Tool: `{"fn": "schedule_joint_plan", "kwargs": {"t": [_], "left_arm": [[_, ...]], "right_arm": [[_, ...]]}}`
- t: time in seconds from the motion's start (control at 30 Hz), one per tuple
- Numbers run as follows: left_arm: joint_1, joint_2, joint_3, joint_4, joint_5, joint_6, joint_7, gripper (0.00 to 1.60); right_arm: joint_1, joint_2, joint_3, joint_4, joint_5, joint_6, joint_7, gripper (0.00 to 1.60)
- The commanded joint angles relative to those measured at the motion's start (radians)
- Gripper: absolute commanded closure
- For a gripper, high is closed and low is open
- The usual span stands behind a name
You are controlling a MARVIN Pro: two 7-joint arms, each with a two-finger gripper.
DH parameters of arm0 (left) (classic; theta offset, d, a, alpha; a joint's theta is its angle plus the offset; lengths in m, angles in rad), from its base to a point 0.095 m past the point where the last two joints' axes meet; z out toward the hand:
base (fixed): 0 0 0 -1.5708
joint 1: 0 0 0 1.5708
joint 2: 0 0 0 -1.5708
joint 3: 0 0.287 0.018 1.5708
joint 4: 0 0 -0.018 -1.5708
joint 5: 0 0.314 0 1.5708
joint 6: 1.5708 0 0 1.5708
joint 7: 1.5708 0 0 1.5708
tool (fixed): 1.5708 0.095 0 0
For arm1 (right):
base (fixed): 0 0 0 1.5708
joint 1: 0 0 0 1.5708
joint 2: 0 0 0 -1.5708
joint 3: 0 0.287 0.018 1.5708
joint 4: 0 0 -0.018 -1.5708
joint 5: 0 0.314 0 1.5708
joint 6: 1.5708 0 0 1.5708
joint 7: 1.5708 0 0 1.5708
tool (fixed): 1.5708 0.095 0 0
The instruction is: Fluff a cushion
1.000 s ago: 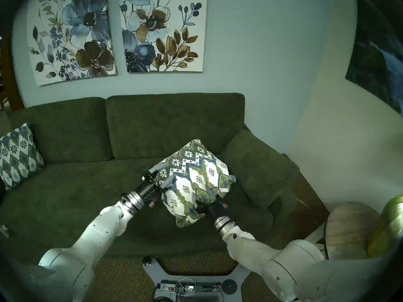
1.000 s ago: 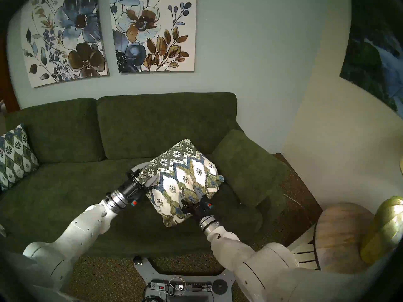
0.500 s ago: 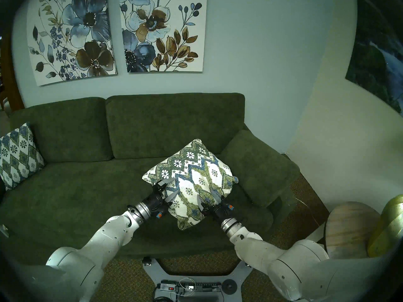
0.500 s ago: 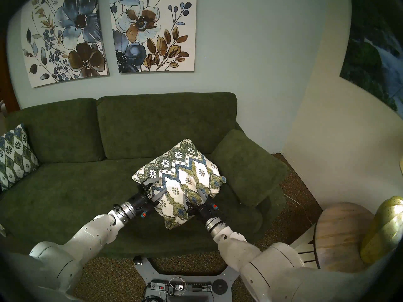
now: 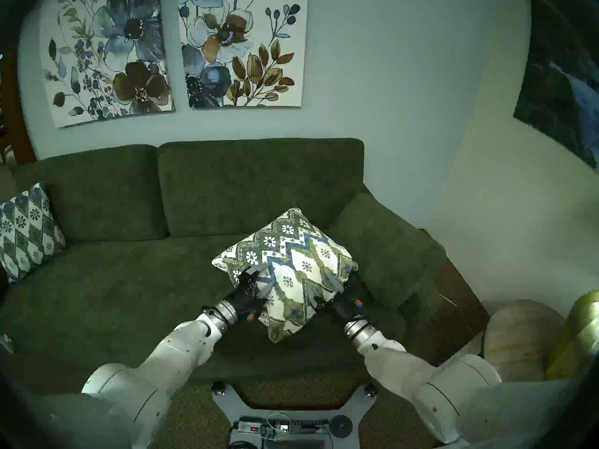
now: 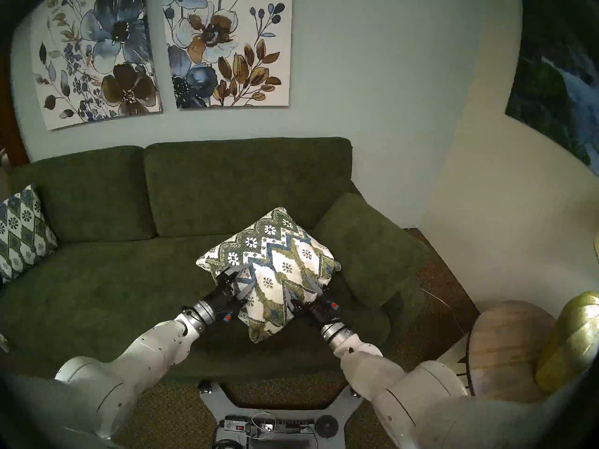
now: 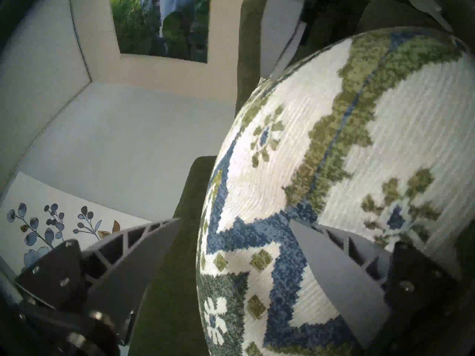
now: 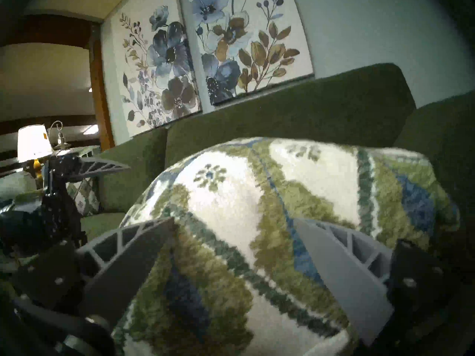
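Note:
The cushion [image 5: 291,263], cream with olive and blue zigzags and flower motifs, sits cornerwise like a diamond on the right half of the green sofa seat [image 5: 129,292]. My left gripper [image 5: 259,278] is open against its near-left edge. In the left wrist view one finger [image 7: 334,270] lies over the cushion [image 7: 308,168] face and the other stands off it over the sofa. My right gripper [image 5: 324,291] is open against the near-right edge. The cushion [image 8: 257,206] bulges between its spread fingers [image 8: 339,270] in the right wrist view. Neither pair pinches the fabric.
A second, bluer patterned pillow [image 5: 27,231] leans at the sofa's left end. The padded green armrest [image 5: 385,244] rises just right of the cushion. A round wooden side table [image 5: 518,338] and a yellow-green object [image 5: 580,335] stand further right. My base with a power strip [image 5: 282,429] is below.
Both arms have shifted right, jaws still spread. The cushion, squashed narrow between them a second ago, has spread back into a fuller diamond.

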Motion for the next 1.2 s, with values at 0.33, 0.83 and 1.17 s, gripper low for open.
{"fn": "schedule_joint_plan", "kwargs": {"t": [0.33, 0.83, 1.17], "left_arm": [[-0.172, -0.018, -0.025, -0.222, -0.006, -0.008, 0.117, 0.00], [-0.023, 0.081, 0.005, -0.344, 0.030, -0.043, 0.273, 0.00], [0.052, 0.072, 0.014, -0.144, 0.038, -0.047, 0.190, 0.00]], "right_arm": [[0.182, 0.047, 0.039, -0.247, 0.016, -0.014, 0.028, 0.00], [0.095, 0.055, 0.019, -0.289, 0.042, -0.014, 0.045, 0.00], [0.020, 0.008, -0.029, -0.166, 0.036, 0.008, -0.013, 0.00]]}}
